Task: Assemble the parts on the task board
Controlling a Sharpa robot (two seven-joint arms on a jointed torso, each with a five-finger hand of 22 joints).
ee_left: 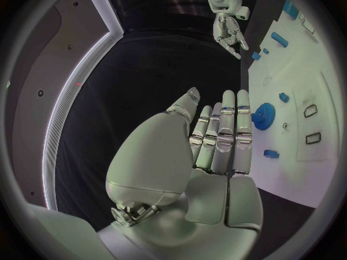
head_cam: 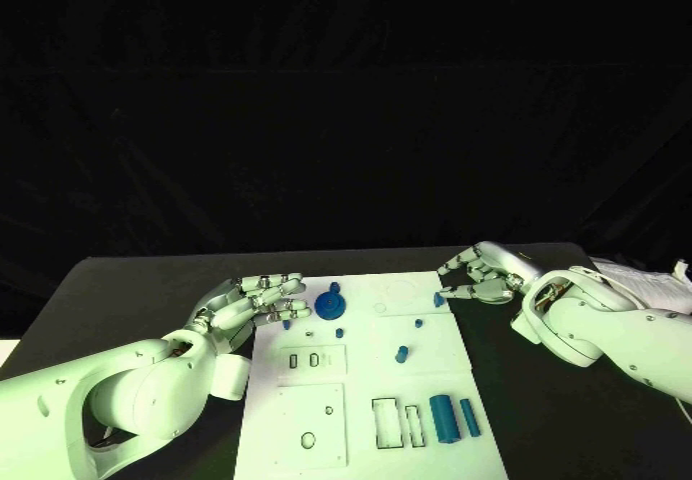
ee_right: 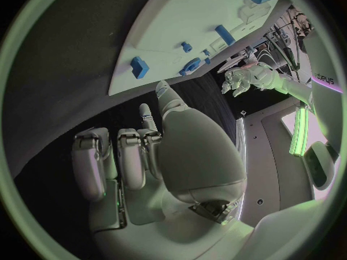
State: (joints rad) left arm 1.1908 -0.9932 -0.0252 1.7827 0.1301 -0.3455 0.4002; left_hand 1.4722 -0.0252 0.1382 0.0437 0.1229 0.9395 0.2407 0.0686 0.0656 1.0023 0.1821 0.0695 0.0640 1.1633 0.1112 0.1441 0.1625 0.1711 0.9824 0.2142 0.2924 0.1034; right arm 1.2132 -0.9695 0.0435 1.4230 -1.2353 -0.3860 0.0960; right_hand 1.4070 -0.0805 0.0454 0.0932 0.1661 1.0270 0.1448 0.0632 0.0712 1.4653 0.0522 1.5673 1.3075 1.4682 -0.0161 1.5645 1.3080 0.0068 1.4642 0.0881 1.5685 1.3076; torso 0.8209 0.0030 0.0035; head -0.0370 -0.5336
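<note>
The left hand [head_cam: 257, 302] hovers at the board's [head_cam: 325, 420] left edge with its fingers spread and nothing in them, fingertips just short of the gear [head_cam: 330, 301], which sits on the board's far left part; a peg [head_cam: 287, 324] lies just beside those fingers. If the gear is the piece to take, the hand should come down over it and close around the rim evenly, so it lifts flat and not tilted. Further right, small pegs [head_cam: 402, 352] stand near the board's middle and two cylinders [head_cam: 444, 418] lie side by side in its near right part. The right hand [head_cam: 482, 277] holds nothing, fingers loosely curled and apart, close by a block [head_cam: 438, 298] at the far right edge; it should wait clear of the left
</note>
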